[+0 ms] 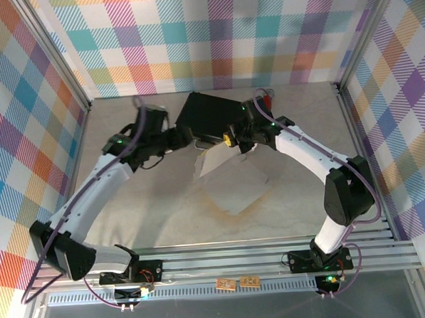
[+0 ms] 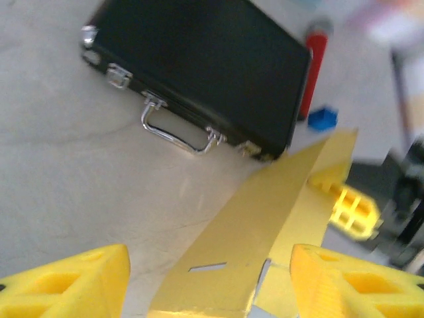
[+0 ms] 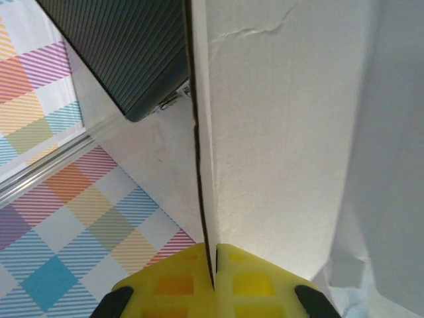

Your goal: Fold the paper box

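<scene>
The paper box (image 1: 231, 181) lies mid-table, whitish face up in the top view, with one edge lifted toward the black case. My right gripper (image 3: 213, 281) is shut on that edge, the whitish face (image 3: 285, 132) rising to the right of its fingers. In the left wrist view a bright yellow flap of the paper box (image 2: 258, 225), with a slot in it, runs between the spread fingers of my left gripper (image 2: 209, 285); it is open and not touching the flap. The two grippers are apart, left gripper (image 1: 192, 137) and right gripper (image 1: 231, 139).
A black hard case (image 1: 209, 113) with a metal handle (image 2: 175, 132) lies just beyond the box. A red cylinder (image 2: 313, 69) and a small blue piece (image 2: 322, 119) sit past the case. Checked walls close in the table on three sides.
</scene>
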Controlling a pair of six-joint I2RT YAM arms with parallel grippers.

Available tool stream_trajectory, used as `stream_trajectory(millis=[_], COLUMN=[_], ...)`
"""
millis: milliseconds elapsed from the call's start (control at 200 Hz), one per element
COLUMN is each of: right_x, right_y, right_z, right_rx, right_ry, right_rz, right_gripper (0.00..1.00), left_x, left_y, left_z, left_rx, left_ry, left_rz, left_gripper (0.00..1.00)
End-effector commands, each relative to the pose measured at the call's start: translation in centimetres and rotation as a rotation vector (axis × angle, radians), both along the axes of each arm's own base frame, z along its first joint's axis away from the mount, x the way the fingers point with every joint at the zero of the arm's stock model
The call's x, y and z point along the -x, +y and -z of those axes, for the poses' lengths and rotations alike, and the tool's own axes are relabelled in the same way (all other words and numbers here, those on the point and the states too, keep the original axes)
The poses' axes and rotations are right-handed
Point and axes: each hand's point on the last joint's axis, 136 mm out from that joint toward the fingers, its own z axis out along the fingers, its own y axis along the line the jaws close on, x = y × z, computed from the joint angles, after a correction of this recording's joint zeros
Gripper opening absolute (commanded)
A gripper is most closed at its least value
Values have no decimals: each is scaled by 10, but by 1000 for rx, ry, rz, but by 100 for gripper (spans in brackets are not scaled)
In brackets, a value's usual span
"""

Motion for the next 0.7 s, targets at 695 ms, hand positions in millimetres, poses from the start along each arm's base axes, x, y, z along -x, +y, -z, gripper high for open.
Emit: stream_trajectory(millis=[695], right_x=[-4], right_y=[34], right_z=[7], right_rx=[-55], right_ry=[-92], right_rz=[24], right_gripper=[0], left_x=[22], left_y=[-37], left_z=[35], left_rx=[529], left_ry=[571], left_rz=[-362], left_gripper=[45])
